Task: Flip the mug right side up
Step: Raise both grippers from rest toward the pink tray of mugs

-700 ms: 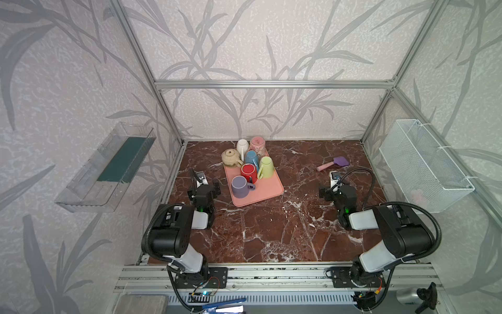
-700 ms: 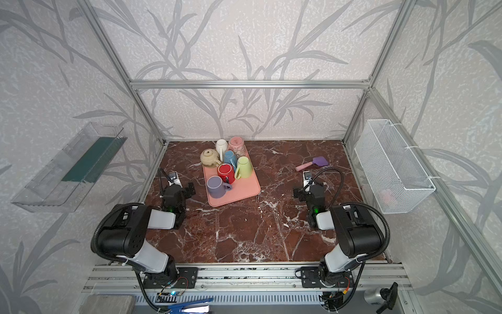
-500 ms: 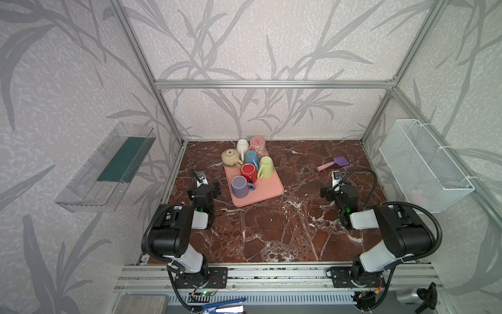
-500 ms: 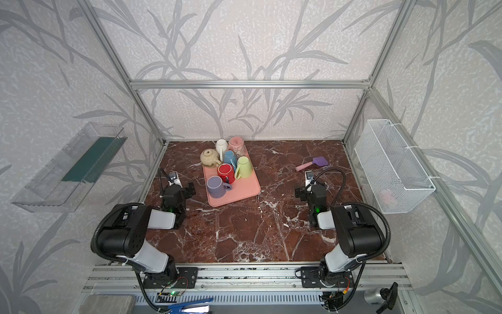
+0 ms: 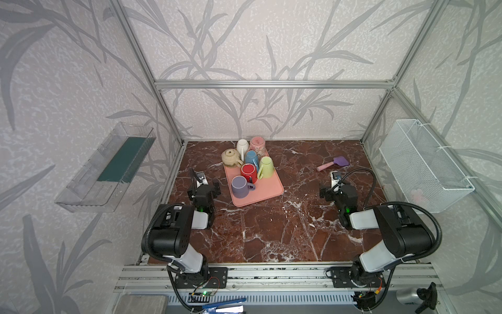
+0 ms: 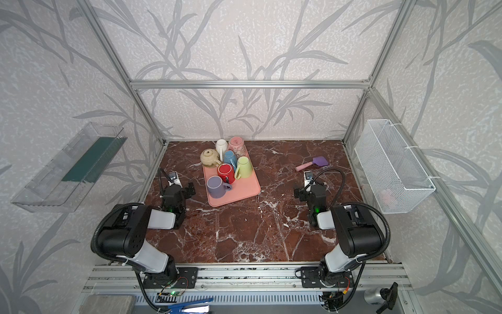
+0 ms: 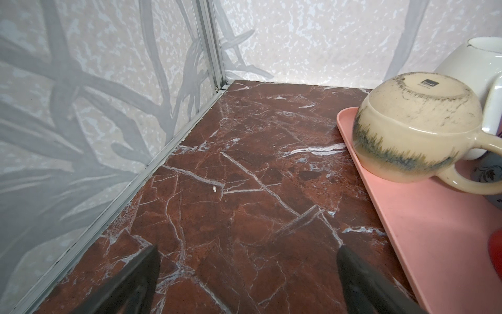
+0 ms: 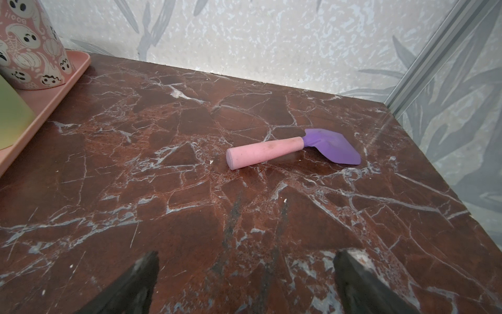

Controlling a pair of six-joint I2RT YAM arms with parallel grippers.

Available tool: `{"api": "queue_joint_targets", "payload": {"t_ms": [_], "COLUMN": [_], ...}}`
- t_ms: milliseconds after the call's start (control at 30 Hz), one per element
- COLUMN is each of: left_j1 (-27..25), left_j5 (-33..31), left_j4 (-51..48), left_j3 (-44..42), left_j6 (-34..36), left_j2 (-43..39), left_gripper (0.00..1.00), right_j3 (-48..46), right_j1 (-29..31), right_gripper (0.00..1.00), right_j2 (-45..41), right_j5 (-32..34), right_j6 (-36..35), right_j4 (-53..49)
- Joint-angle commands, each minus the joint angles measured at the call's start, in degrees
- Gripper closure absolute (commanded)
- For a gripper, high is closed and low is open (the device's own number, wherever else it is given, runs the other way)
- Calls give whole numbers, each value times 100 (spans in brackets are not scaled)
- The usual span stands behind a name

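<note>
Several mugs stand upside down on a pink tray (image 5: pixel 264 194) in both top views: purple (image 5: pixel 240 186), red (image 5: pixel 247 171), green (image 5: pixel 266 167), blue (image 5: pixel 251 157), beige (image 5: pixel 231 157), white (image 5: pixel 242 146) and a pink ghost-print one (image 5: pixel 257 143). My left gripper (image 5: pixel 203 189) is open just left of the tray, nothing between its fingers. In the left wrist view the left gripper (image 7: pixel 247 250) hangs over bare marble, with the beige mug (image 7: pixel 413 127) base up on the tray's corner. My right gripper (image 5: pixel 336 191) is open and empty, well right of the tray.
A small trowel (image 5: pixel 333 163) with a pink handle and purple blade lies on the marble beyond the right gripper (image 8: pixel 247 254). A white wire basket (image 5: pixel 423 165) hangs on the right wall and a clear shelf (image 5: pixel 108 168) on the left wall.
</note>
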Motion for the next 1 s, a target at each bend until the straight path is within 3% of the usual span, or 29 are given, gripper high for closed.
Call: {"api": "queue_joint_targets", "payload": {"t_ms": [0, 733, 867, 967], "left_j1": [-18, 50, 34, 40], "left_j5": [-100, 61, -130, -250], "left_j4": [106, -2, -1043, -2195], "left_j3": [34, 61, 393, 808], "left_j6": [26, -20, -67, -127], "left_j2": [-45, -73, -561, -1144], "left_gripper": [1, 4, 3, 2], "right_j3": [100, 120, -49, 181], "right_j1": [16, -80, 434, 591], "right_gripper": [1, 1, 1, 1], "right_j2": [-33, -59, -859, -1898], "right_j5": [4, -256, 679, 945], "right_j6": [42, 67, -268, -27], "right_j4": [8, -46, -362, -1696]}}
